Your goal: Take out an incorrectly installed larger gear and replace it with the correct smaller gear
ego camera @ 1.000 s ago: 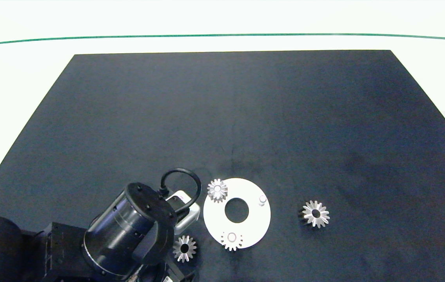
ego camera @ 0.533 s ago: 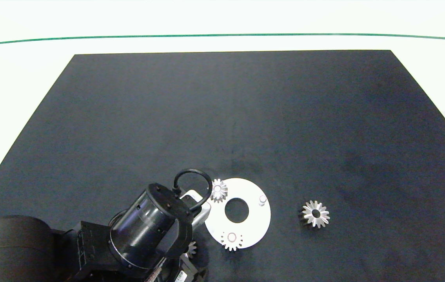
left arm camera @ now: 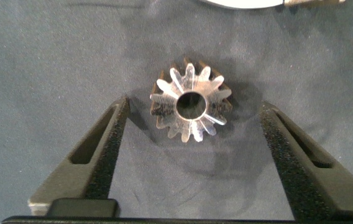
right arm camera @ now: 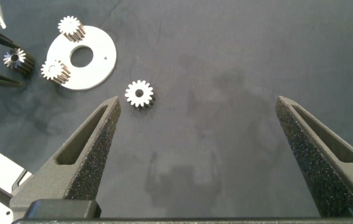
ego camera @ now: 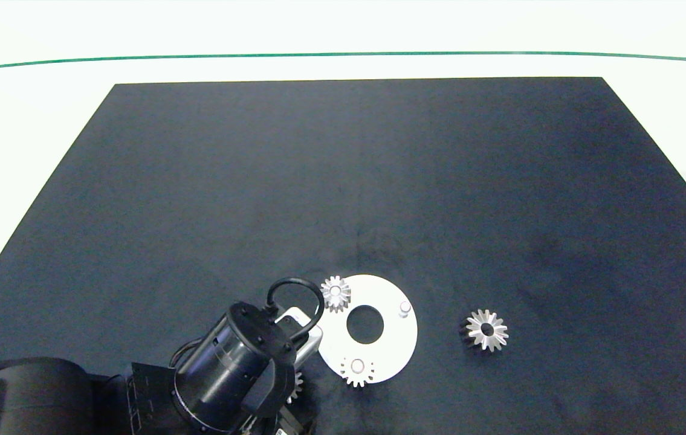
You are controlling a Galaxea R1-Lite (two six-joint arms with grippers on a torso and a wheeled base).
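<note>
Overhead, left end effector hiding gear; wrist-side, spread around it.

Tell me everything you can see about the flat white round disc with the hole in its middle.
The white disc looks thin, smooth and matte, round with a large round centre hole. It lies flat on the dark mat, near the mat's front edge. One small silver gear sits at its far-left rim, another at its near rim; a short silver peg stands bare. The left arm hides its left edge.
</note>
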